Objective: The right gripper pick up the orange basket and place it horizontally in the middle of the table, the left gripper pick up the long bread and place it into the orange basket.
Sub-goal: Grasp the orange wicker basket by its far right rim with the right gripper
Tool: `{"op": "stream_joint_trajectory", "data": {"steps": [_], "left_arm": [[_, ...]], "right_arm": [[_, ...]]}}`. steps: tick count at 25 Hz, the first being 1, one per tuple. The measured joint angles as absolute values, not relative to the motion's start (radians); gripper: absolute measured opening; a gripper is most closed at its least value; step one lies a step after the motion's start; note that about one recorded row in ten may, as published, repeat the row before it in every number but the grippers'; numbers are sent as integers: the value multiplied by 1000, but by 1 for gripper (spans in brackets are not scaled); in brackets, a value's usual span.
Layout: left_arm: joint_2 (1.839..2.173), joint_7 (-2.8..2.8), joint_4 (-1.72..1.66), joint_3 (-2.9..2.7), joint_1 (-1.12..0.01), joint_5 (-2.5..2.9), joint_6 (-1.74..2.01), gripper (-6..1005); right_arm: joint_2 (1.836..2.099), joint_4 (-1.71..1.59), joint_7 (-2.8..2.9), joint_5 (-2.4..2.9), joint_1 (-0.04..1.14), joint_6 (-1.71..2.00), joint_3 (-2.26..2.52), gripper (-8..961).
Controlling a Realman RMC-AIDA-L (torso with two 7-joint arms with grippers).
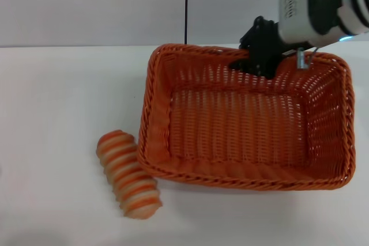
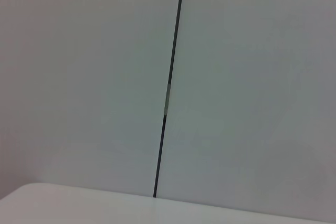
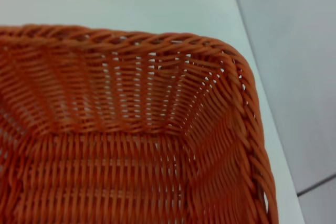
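The orange basket [image 1: 242,180] lies lengthwise across the middle of the white table [image 1: 57,96], open side up and with nothing in it. My right gripper [image 1: 258,64] is down at the basket's far rim, reaching in from the upper right on its white arm. The right wrist view looks closely into one corner of the basket [image 3: 131,129]. The long bread [image 1: 128,174], striped orange and cream, rests on the table just off the basket's front left corner, slightly angled. My left gripper shows in no view.
A pale wall with a dark vertical seam [image 1: 186,7] runs behind the table. The left wrist view holds only that wall [image 2: 252,77] and a strip of table edge [image 2: 79,203]. Bare tabletop stretches left of the basket and bread.
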State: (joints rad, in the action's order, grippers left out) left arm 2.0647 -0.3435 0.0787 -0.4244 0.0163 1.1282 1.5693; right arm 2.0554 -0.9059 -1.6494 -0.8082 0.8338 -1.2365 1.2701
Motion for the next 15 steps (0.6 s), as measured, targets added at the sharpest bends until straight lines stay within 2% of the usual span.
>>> {"op": "stream_joint_trajectory", "data": {"steps": [5,15], "left_arm": [[2066,-343,79,-423,17,1128,1570,789],[2066,-344,78,-423,15,1127,1579,788]], "right_arm": [[2071,-880,-1740,-823,844,-1206,1276,137],[2074,-852,-1802,-906,837,-1131,1285,136]]}}
